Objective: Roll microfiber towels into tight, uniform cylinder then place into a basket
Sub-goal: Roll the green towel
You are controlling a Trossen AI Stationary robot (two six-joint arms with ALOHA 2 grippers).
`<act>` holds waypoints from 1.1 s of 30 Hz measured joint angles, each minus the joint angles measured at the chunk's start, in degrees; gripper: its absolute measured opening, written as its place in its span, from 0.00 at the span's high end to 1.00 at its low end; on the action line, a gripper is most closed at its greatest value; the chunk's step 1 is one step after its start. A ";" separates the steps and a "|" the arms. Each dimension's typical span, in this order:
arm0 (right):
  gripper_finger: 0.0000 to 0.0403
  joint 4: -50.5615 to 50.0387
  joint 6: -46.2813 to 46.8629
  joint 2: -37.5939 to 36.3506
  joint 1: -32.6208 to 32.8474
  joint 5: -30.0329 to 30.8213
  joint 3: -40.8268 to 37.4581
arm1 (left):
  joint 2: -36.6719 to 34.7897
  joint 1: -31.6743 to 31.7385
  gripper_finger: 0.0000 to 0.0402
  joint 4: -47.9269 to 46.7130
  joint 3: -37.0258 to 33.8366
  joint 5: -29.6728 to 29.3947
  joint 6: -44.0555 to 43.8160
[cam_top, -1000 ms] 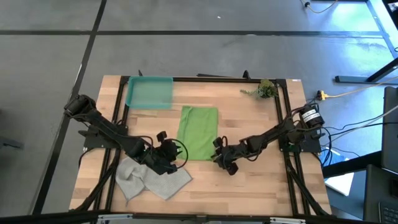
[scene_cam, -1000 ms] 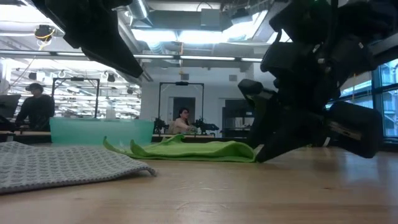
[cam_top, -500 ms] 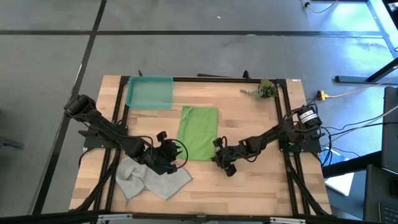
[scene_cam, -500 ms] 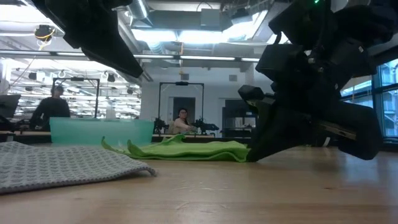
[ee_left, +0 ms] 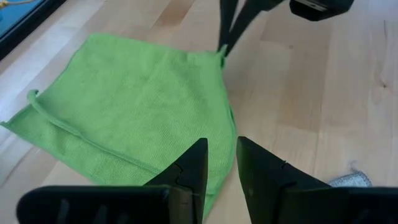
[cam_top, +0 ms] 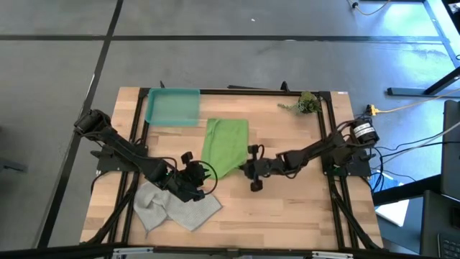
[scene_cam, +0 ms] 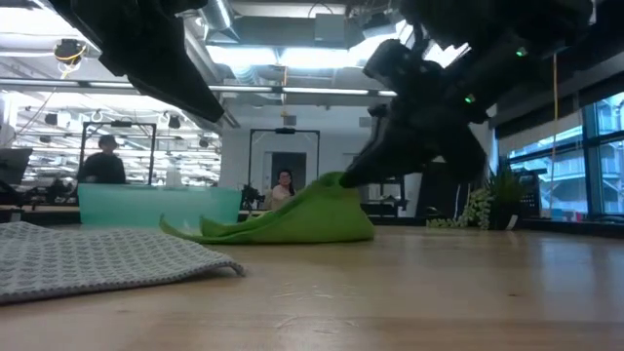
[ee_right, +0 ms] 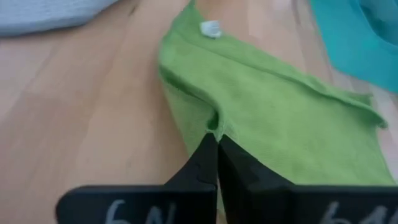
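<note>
Right gripper (cam_top: 249, 167) has closed on green towel's (cam_top: 224, 147) near-right corner, lifting it | left gripper (cam_top: 195, 176) narrowly parted over grey towel (cam_top: 172, 206) | towels: 2, basket (cam_top: 172, 107): 1, far-left | bare tabletop (cam_top: 287, 208) near-right

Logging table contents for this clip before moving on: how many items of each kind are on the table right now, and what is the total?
Microfiber towels: 2, the lime green towel pinched at a corner by the right gripper, and the grey towel beside the left gripper
Teal basket: 1
Plant sprig: 1
Total: 4
</note>
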 joint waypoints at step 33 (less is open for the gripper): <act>1.00 -10.27 14.49 -0.11 -16.65 13.50 1.53 | 0.00 0.00 0.79 0.12 0.00 0.44 -0.46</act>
